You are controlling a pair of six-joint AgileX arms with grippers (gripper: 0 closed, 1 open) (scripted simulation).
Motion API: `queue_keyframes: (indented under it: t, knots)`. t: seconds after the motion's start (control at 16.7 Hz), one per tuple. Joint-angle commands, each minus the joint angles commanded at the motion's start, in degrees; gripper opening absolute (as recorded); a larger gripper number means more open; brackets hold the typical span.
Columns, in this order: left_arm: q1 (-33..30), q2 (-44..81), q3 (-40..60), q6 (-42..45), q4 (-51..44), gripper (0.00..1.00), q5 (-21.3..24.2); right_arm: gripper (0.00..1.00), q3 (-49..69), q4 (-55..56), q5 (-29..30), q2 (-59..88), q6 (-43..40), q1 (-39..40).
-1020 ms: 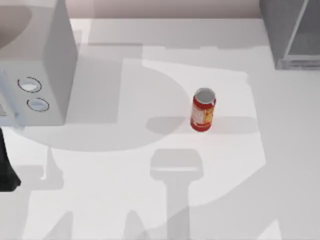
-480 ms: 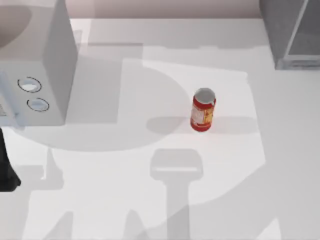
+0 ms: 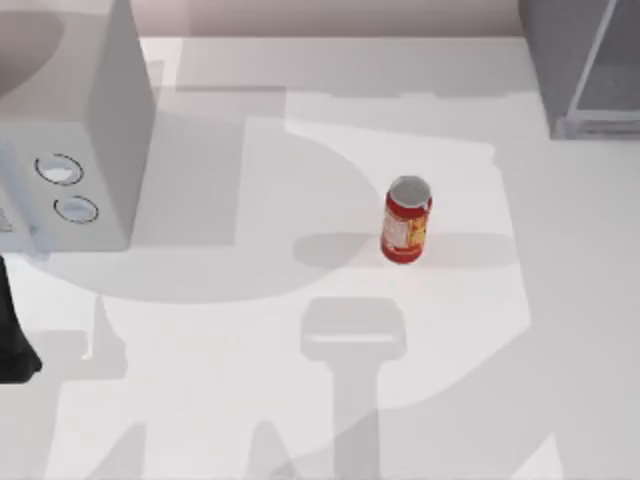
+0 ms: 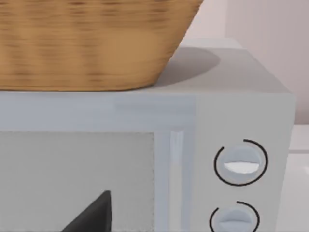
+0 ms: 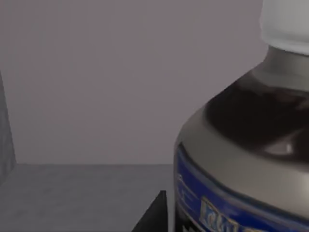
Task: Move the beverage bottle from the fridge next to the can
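The red can (image 3: 405, 220) with a silver top stands upright near the middle of the table. The grey fridge (image 3: 580, 70) is at the far right corner. In the right wrist view the beverage bottle (image 5: 251, 140), with dark liquid, a blue label band and a white cap (image 5: 289, 24), stands very close inside the fridge's grey interior (image 5: 87, 87). A dark part of my right gripper (image 5: 155, 215) shows right beside the bottle. My left arm (image 3: 12, 340) is parked at the table's left edge, and my left gripper (image 4: 91, 217) faces the white box.
A white box with two round dials (image 3: 70, 130) stands at the far left, with a wicker basket (image 4: 91, 43) on top of it. Shadows of the arms fall across the white tabletop (image 3: 300, 400) in front of the can.
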Motion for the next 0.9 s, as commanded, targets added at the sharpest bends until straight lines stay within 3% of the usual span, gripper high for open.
queue_keyframes:
  t: [0.6, 0.9]
  knots:
    - [0.0, 0.0, 0.0, 0.0, 0.0, 1.00, 0.0, 0.00, 0.0, -0.2, 0.0, -0.2, 0.1, -0.2]
    - [0.0, 0.0, 0.0, 0.0, 0.0, 1.00, 0.0, 0.00, 1.7, -6.8, -0.1, -4.8, 0.1, -0.2]
